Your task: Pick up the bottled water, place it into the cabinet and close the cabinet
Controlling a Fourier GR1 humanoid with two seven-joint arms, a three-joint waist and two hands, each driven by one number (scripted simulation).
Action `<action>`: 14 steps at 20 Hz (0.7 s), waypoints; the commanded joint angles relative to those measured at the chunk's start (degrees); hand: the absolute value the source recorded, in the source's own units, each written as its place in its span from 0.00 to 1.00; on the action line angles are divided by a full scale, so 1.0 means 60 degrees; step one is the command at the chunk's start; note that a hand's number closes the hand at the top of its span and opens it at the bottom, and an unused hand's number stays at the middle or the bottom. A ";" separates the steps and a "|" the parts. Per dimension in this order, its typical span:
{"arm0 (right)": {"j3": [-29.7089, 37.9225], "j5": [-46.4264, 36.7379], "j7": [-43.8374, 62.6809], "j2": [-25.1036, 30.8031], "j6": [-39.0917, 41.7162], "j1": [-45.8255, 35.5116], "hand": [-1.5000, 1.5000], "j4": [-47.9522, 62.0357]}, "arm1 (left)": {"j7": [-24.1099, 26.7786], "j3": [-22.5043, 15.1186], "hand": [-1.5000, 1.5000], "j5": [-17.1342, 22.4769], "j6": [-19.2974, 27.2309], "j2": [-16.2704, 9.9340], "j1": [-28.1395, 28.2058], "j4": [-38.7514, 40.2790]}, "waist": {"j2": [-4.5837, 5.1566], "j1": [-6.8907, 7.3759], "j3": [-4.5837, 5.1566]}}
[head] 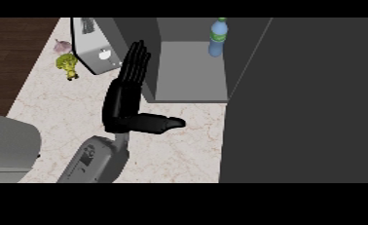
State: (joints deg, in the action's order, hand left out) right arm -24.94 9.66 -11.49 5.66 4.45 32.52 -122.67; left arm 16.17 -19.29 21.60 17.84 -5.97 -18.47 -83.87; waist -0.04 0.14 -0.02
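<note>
The bottled water (218, 36), clear blue with a green label and cap, stands upright inside the open cabinet (188, 70), at the back right of its grey shelf. My left hand (123, 95) is open, with straight fingers pointing away from me and the thumb sticking out to the right. Its fingertips (137, 48) lie against the cabinet's left wall, beside the light grey appliance (97, 48) that stands to the left. The hand holds nothing and is well apart from the bottle. My right hand does not show.
A wide dark grey panel (295, 97) fills the right side, next to the cabinet opening. A pale garlic bulb (63, 46) and a yellow-green vegetable (67, 65) lie on the marble counter (179, 141) left of the light grey appliance. A grey object (16, 146) sits at the lower left.
</note>
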 commanded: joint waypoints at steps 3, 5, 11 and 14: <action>-0.0455 -0.0013 0.0115 0.0163 -0.0106 0.0429 0.00 -0.0438 | -0.0200 -0.0447 0.00 -0.0246 0.0221 -0.0325 0.2280 -0.2819 | -0.0036 0.0032 0.0004; -0.0255 -0.0126 -0.0249 0.0178 -0.0120 0.0313 0.00 -0.0142 | -0.0380 -0.0964 0.00 -0.0420 0.0431 -0.0084 0.2802 -0.3566 | -0.0030 0.0013 0.0003; -0.0261 -0.0549 0.0057 0.1147 0.0513 0.0061 0.00 -0.0404 | -0.0426 -0.1316 0.00 -0.0192 -0.0413 -0.1085 0.4498 -0.5325 | -0.0036 0.0076 0.0006; -0.1088 -0.1038 0.0169 0.1564 0.0826 0.0544 1.00 -0.0425 | -0.0423 -0.1223 0.00 0.0023 -0.0549 -0.1339 0.4998 -0.5880 | -0.0041 0.0035 0.0009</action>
State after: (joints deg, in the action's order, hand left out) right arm -27.69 6.13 -10.37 11.81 6.72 33.60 -125.34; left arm 13.07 -27.81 19.60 17.17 -10.80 6.32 -114.21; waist -0.25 0.39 0.00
